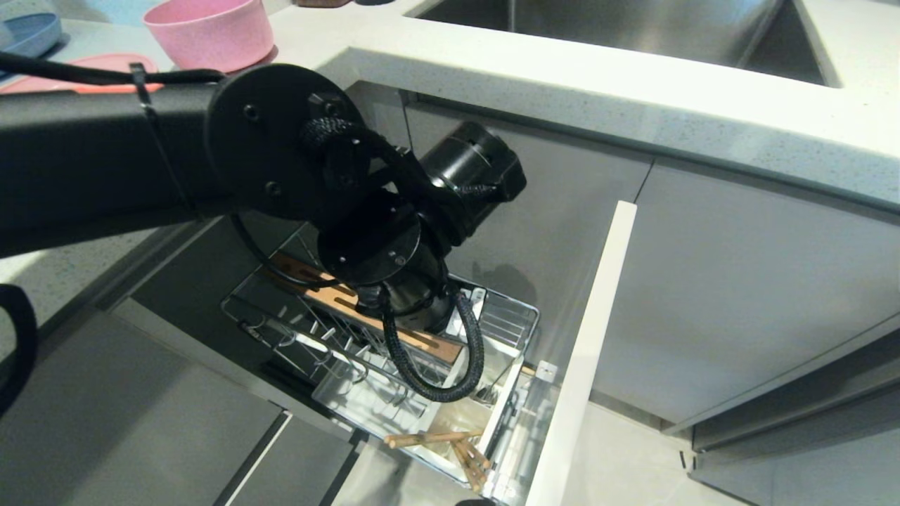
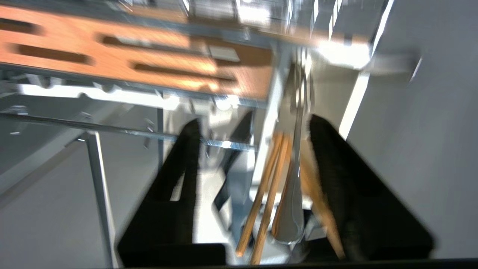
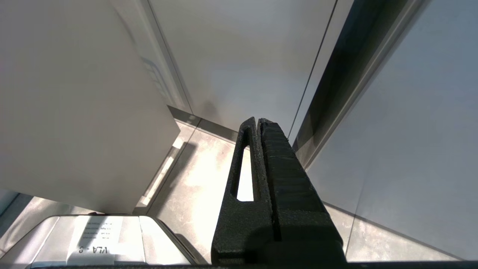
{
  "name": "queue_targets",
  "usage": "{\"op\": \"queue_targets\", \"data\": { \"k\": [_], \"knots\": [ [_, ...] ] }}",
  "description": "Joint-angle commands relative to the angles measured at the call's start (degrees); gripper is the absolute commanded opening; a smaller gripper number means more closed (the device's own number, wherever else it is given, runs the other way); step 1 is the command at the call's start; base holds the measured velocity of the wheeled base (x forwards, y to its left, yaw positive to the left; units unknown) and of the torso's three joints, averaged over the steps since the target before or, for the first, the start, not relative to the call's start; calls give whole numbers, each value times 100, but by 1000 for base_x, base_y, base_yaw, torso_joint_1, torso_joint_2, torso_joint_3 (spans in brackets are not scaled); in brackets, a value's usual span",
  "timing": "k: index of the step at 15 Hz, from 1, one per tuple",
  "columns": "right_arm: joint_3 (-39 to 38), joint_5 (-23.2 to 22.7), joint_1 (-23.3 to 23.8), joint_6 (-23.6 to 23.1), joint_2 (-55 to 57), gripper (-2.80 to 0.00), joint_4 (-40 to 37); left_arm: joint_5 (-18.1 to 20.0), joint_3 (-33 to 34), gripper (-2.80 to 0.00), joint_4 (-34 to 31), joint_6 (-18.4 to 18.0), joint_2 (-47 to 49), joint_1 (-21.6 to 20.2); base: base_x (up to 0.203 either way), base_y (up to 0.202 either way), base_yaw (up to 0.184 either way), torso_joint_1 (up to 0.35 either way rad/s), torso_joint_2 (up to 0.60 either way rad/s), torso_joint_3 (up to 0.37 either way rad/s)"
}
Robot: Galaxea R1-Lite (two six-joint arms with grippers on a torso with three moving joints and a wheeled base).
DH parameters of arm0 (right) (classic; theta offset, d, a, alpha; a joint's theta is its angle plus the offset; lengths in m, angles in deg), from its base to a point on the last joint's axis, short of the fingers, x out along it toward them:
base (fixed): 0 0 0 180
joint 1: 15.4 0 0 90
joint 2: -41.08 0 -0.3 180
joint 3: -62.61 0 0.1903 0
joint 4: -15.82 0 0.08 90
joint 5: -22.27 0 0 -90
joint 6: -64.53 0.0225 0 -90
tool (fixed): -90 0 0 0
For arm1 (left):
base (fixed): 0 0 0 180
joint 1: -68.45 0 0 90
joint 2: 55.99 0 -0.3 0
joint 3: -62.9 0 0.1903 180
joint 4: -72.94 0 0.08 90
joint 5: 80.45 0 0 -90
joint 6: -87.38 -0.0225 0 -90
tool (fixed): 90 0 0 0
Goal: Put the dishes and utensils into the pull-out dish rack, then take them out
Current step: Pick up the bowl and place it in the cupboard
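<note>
Kitchen, steel sink [image 1: 633, 28], stone countertop [image 1: 562, 77], pull-out dish rack [image 1: 394, 351]

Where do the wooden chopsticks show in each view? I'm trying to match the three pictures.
Head view: the chopsticks lie in the rack's front compartment, low in the picture, below the left arm.
Left wrist view: the chopsticks run between the left gripper fingers, beside the fork.
Right wrist view: not in it.
Shared landmark: the slotted wooden board.
</note>
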Motion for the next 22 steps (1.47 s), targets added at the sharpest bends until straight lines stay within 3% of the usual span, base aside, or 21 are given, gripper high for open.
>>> {"op": "queue_targets", "data": {
  "k": [1,4,10,11,15,18,22],
  "knots": [
    [-9,-1,-2,-2,0,-280,6,-159,2,-280,61,146,-251,38,0,0,0,0,0,0],
    [-9,3,-2,-2,0,-280,8,-256,2,-280,402,476,-680,109,0,0,0,0,0,0],
    [-9,-1,-2,0,0,-280,5,-513,-1,-280,1494,737,-1884,37,0,0,0,0,0,0],
    [-9,0,-3,-2,0,-280,2,-529,-5,-280,1920,587,-2039,-107,0,0,0,0,0,0],
    [-9,-1,-2,0,0,-280,3,-513,1,-280,3251,-980,-2528,-808,0,0,0,0,0,0],
    [-9,5,-2,-4,0,-280,2,-264,2,-280,3980,-1813,-2632,-1078,0,0,0,0,0,0],
    [-9,1,-2,1,0,-280,4,275,-102,-280,4053,-2176,-2588,-1573,0,0,0,0,0,0]
  ]
}}
